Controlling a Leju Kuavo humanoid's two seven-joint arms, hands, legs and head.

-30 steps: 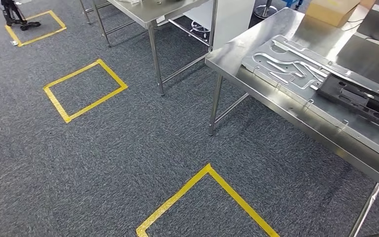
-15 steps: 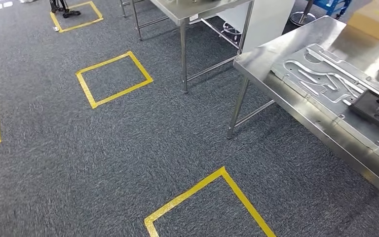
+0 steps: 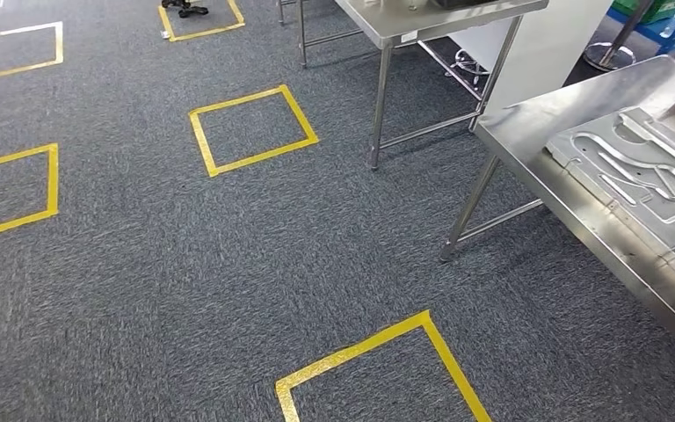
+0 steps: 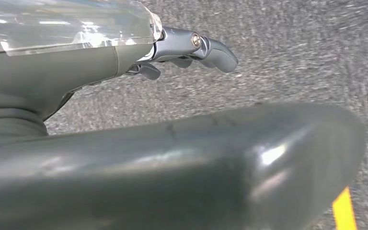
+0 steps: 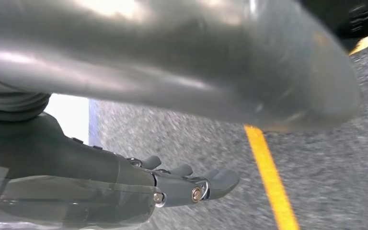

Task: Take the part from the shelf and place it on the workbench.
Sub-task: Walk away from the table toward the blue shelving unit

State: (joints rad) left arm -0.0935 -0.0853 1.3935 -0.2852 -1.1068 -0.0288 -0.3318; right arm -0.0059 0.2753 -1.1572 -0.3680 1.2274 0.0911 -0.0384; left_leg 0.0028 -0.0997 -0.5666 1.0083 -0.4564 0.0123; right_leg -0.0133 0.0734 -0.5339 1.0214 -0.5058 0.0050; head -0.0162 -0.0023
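Left hand (image 4: pixel 124 52) and right hand (image 5: pixel 124 187): fingers extended, holding nothing, over carpet (image 3: pixel 228 264). Steel table (image 3: pixel 527 132) at right frame edge carries a metal plate (image 3: pixel 633 171); part not identifiable.

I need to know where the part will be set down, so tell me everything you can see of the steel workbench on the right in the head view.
The workbench is a table of brushed, reflective steel that enters from the right edge, its near corner pointing toward the room's middle. One slanted-looking steel leg stands on the grey carpet, with a thin crossbar running back from it under the top. A flat silver fixture plate with curved cut-out channels lies on the top, near its front edge. The table's far end runs out of frame.
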